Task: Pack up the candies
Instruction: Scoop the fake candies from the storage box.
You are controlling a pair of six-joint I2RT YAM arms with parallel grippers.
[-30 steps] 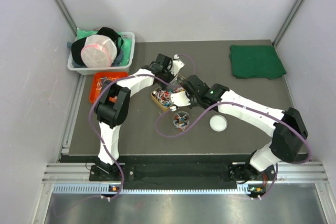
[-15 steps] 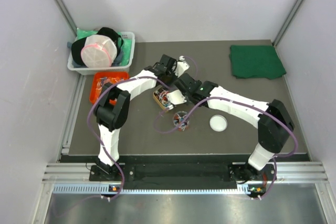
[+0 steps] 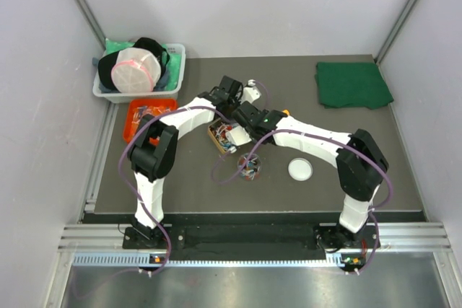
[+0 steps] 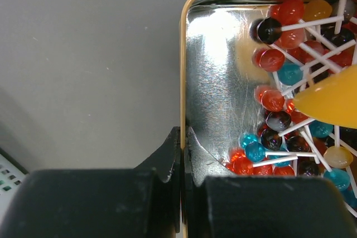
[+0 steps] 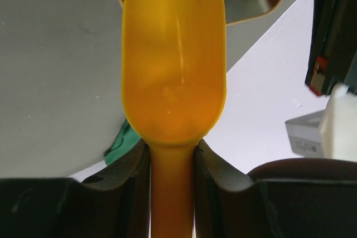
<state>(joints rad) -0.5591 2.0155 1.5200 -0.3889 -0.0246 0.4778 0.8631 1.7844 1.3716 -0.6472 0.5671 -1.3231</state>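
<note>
Top external: fixed, high and behind the arm bases (image 3: 148, 234) at frame bottom, looking down on the whole dark grey table mat (image 3: 180, 185). Left wrist: very near, facing down into the shiny tan-rimmed metal tray (image 4: 215, 82), right half of frame. Right wrist: near, sighting along the orange plastic scoop (image 5: 173, 71), frame centre. Shared: tray corner, scoop tip.

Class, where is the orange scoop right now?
The orange scoop sits clamped by its handle in the right gripper, mid-table in the top view, its tip at the candies in the tin.
</note>
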